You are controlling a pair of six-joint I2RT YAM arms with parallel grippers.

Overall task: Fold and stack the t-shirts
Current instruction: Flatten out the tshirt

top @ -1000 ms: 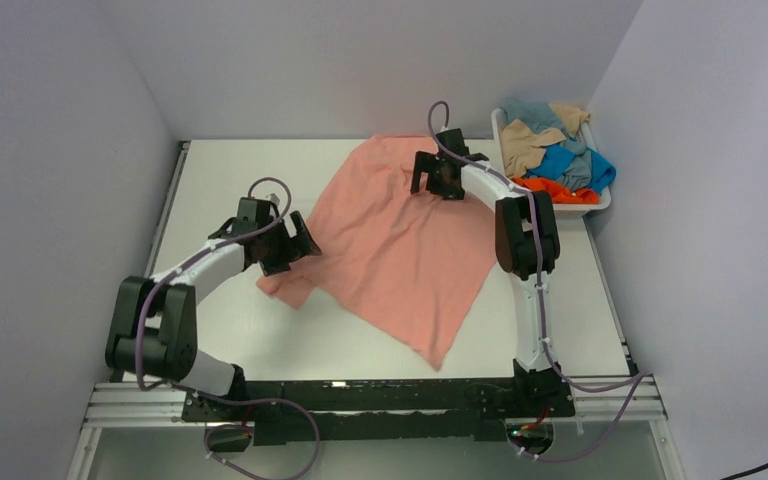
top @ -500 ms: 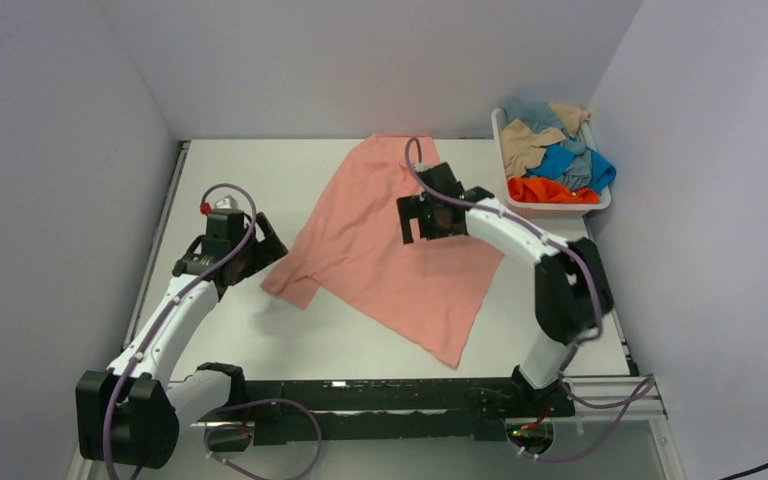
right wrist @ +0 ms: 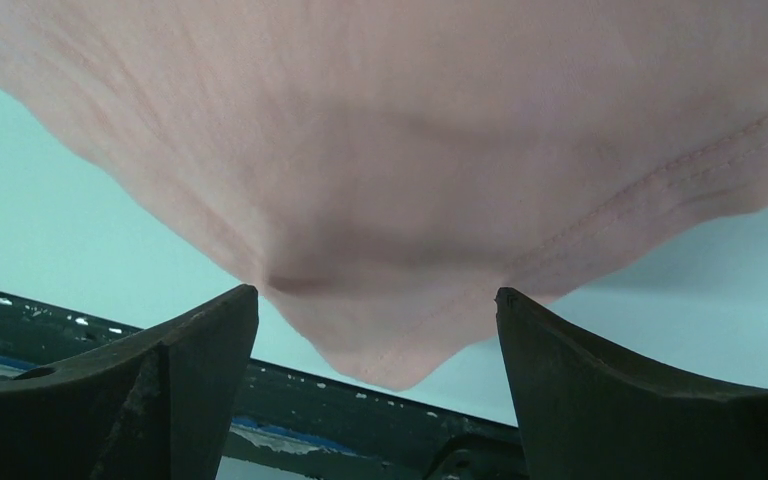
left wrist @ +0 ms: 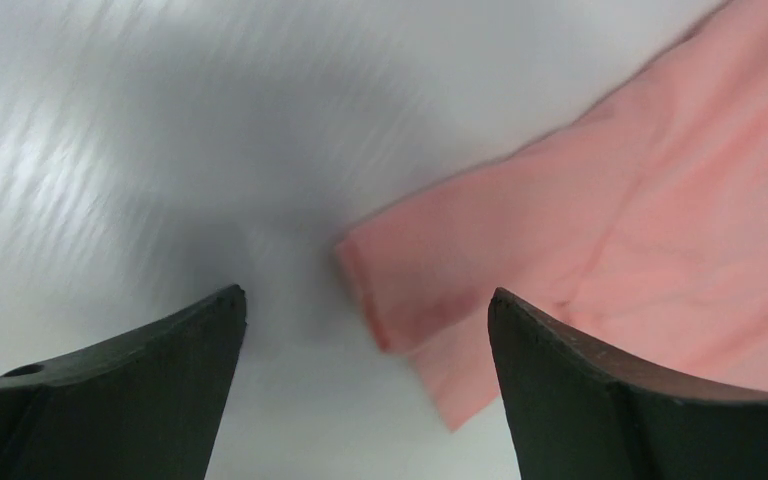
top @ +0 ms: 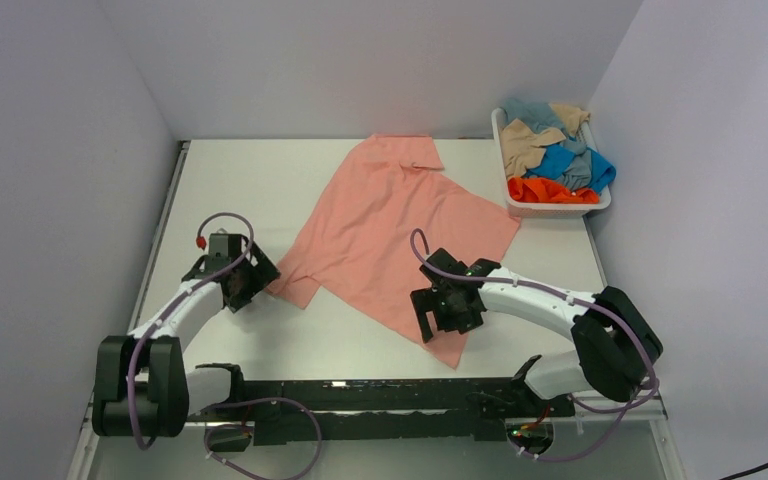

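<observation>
The salmon pink t-shirt [top: 390, 220] lies spread slantwise over the middle of the table, one sleeve at the far edge, one bottom corner near the front. My left gripper [top: 245, 285] is open just left of its folded left sleeve [left wrist: 430, 290]. My right gripper [top: 440, 318] is open over the shirt's near corner [right wrist: 390, 340], which lies between the jaws. Other t-shirts, tan, blue, grey-blue and orange [top: 550, 190], sit piled in the basket.
The white plastic basket [top: 508, 190] stands at the far right of the table by the right wall. The black rail [top: 380, 395] runs along the table's near edge. Walls close in the left, back and right sides.
The right gripper has swept from the shirt's far sleeve area down to its near corner. The left arm has drawn back left off the sleeve. The shirt now lies flatter.
</observation>
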